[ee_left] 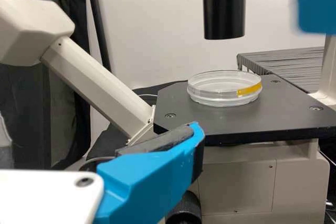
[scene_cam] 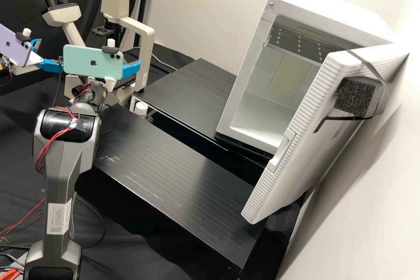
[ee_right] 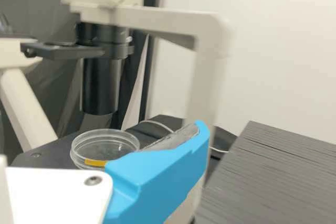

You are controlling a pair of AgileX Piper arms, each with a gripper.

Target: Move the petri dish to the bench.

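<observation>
In the high view my left gripper [scene_cam: 50, 54] is at the far left, its blue fingers apart; my right gripper [scene_cam: 131, 68] is by the microscope, partly behind a green phone. The clear petri dish [ee_left: 224, 88] with yellow tape rests on the microscope's black stage [ee_left: 283, 114]. My left gripper [ee_left: 194, 135] is open in front of the stage, holding nothing. In the right wrist view the dish [ee_right: 104, 148] lies beyond my right gripper [ee_right: 197, 135], open and apart from it, its near edge partly covered. The black ribbed bench [scene_cam: 175, 170] runs across the high view's middle.
The microscope [scene_cam: 146, 52] has a dark condenser [ee_left: 224, 6] hanging above the dish. A second black panel [scene_cam: 188, 96] lies behind the bench. An incubator [scene_cam: 262, 109] at the right has its white door [scene_cam: 302, 140] swung open. A small white-capped bottle [scene_cam: 141, 108] stands near the microscope.
</observation>
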